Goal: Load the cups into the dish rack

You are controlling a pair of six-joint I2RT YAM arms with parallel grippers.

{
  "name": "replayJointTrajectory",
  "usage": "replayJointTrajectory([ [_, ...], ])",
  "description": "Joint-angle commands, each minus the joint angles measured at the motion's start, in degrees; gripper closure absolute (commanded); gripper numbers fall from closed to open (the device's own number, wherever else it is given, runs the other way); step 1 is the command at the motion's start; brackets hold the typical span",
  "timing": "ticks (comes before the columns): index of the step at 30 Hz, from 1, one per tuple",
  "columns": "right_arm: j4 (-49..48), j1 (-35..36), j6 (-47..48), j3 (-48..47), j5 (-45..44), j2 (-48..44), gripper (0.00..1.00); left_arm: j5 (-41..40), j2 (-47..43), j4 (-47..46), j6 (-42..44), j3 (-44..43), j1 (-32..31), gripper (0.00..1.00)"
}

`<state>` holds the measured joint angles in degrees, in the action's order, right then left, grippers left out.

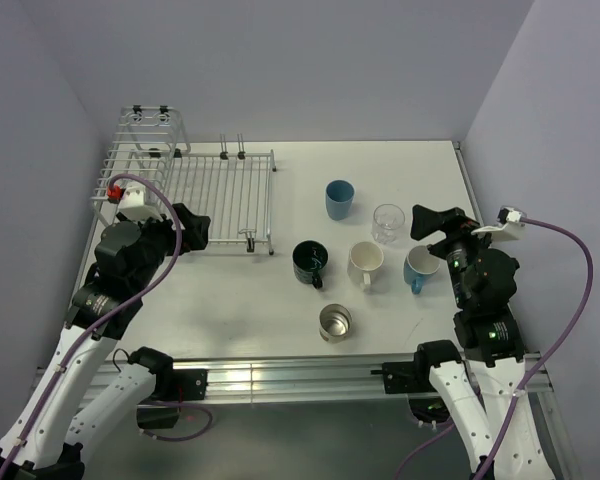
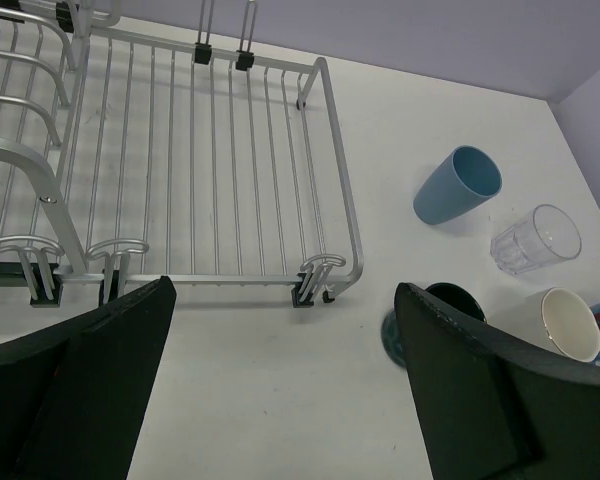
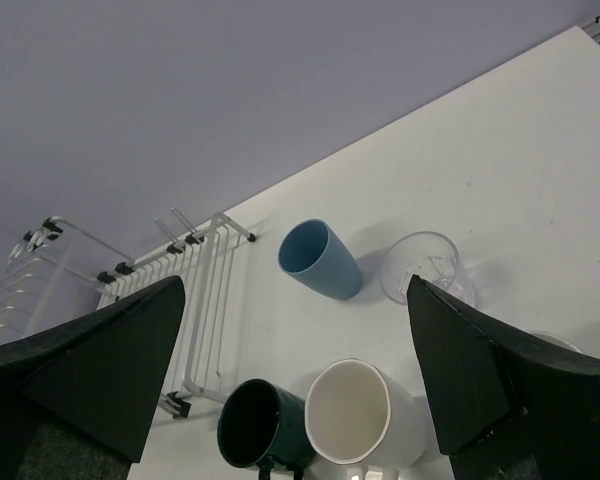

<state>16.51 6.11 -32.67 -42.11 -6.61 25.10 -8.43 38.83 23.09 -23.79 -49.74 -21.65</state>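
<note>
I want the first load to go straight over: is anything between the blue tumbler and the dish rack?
Nothing visible. Only bare table lies between the blue tumbler and the side of the dish rack facing it.

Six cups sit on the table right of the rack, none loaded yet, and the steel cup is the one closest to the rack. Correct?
The top external view shows the dark teal mug closest to the dish rack; the steel cup sits farther off. The rest holds.
</note>
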Motion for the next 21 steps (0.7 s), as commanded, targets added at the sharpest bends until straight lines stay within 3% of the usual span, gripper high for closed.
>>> replayJointTrajectory([
  [1, 0.4, -0.3, 1.0, -2.5, -0.9, -0.8, 0.0, 0.1, -0.2, -2.4, -0.6, -0.4, 0.2, 0.01],
  [9, 1.4, -0.3, 1.1, -3.1, -1.1, -0.5, 0.0, 2.0, 0.2, -2.8, -0.5, -0.3, 0.2, 0.01],
  [15, 3.3, -0.4, 1.2, -4.1, -0.6, 0.6, 0.0, 7.9, 2.7, -3.4, 0.6, -0.4, 0.1, 0.01],
  [18, 3.4, -0.3, 1.1, -3.9, 0.5, 0.4, 0.0, 9.3, 4.5, -3.3, 1.0, -1.0, -1.6, 0.01],
  [21, 3.3, -0.4, 1.4, -4.0, 1.5, 0.6, 0.0, 5.9, 7.5, -1.9, 1.7, -2.8, -7.6, 0.01],
])
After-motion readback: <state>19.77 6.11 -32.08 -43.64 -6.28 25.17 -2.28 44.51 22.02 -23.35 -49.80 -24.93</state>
